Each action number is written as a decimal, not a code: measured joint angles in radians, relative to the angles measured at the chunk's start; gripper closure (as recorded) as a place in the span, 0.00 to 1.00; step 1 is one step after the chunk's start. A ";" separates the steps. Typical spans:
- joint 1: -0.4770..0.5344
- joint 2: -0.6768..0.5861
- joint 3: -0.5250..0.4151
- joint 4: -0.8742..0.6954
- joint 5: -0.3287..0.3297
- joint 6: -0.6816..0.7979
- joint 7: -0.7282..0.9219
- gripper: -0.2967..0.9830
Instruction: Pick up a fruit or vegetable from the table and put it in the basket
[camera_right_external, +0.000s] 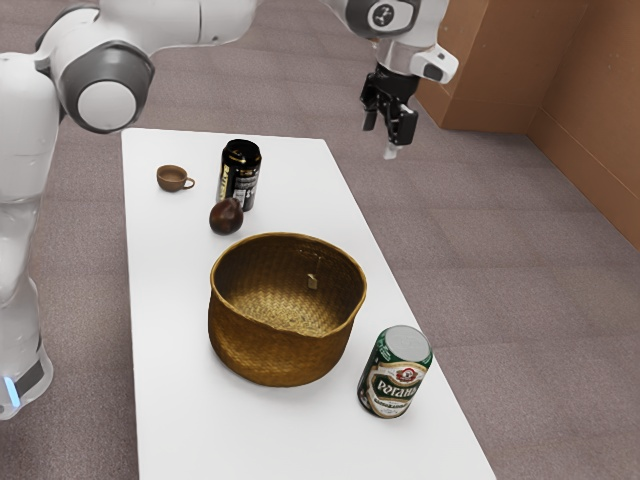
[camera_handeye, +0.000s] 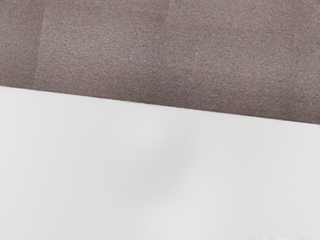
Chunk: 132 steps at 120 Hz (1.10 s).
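Nearest, 1 green can (camera_right_external: 396, 372), upright on the white table (camera_right_external: 185, 400). Just past it, 1 woven basket (camera_right_external: 275, 350). Beyond the basket and outside it, on the table, the dark brown fruit (camera_right_external: 226, 217), right in front of 1 upright black can (camera_right_external: 240, 172). Farther back, 1 brown cup (camera_right_external: 171, 178). Raised high toward the exterior view's upper right, the gripper (camera_right_external: 381, 138), open with 2 fingers apart and nothing held.

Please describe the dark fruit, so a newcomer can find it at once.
On the white table, find the big woven basket. In the exterior view, the fruit lies just beyond it, near the black can. It is dark brown and rounded, with no handle like the brown cup and no lettering like the can.
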 joint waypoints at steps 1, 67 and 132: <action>0.000 0.000 0.000 0.001 0.000 0.000 0.001 0.23; -0.005 -0.082 -0.015 -0.076 -0.048 -0.074 0.024 0.23; -0.048 -0.258 -0.100 -0.492 0.118 0.081 0.047 0.23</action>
